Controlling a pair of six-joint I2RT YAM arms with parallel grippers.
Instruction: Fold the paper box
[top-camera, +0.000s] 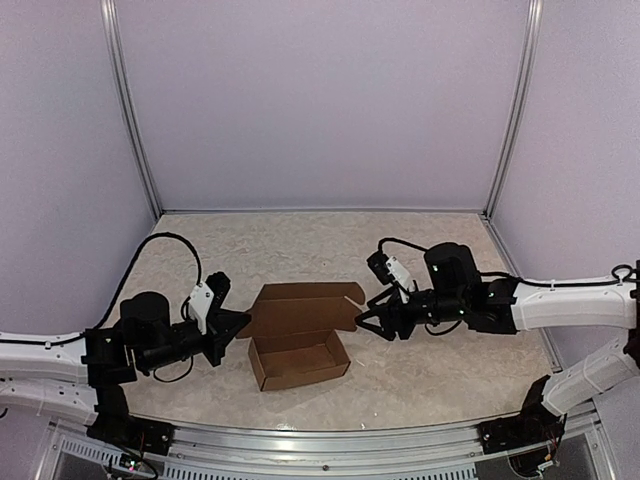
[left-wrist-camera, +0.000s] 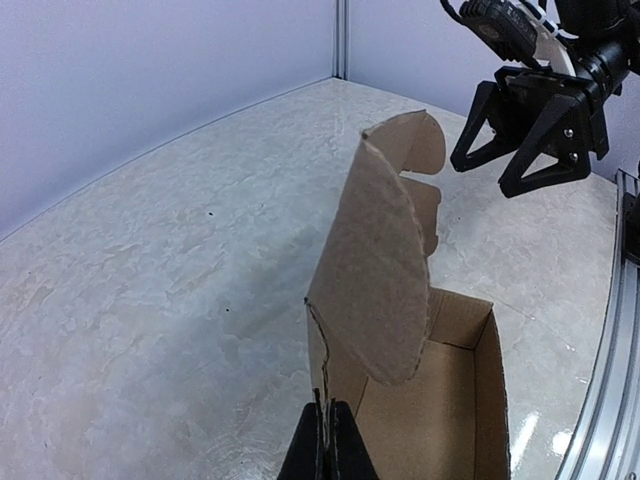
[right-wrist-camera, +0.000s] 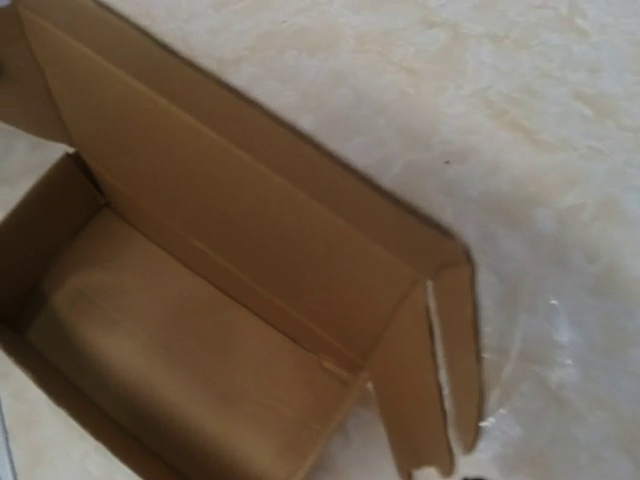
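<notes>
The paper box (top-camera: 300, 362) is a brown cardboard tray lying open in the middle of the table, with its lid (top-camera: 300, 310) folded back towards the rear. My left gripper (top-camera: 243, 328) is at the box's left end. In the left wrist view it (left-wrist-camera: 329, 415) is shut on the thin edge of the lid's left side, below a rounded flap (left-wrist-camera: 375, 270) that stands upright. My right gripper (top-camera: 368, 322) hovers open at the lid's right corner and holds nothing; its spread fingers (left-wrist-camera: 540, 150) show above the box. The right wrist view looks down into the box (right-wrist-camera: 180, 340) and its side flap (right-wrist-camera: 440, 370); its own fingers are out of frame.
The marbled tabletop (top-camera: 430, 260) is enclosed by pale walls with metal corner posts (top-camera: 135, 130). An aluminium rail (top-camera: 330, 440) runs along the near edge between the arm bases. Black cables loop over both arms.
</notes>
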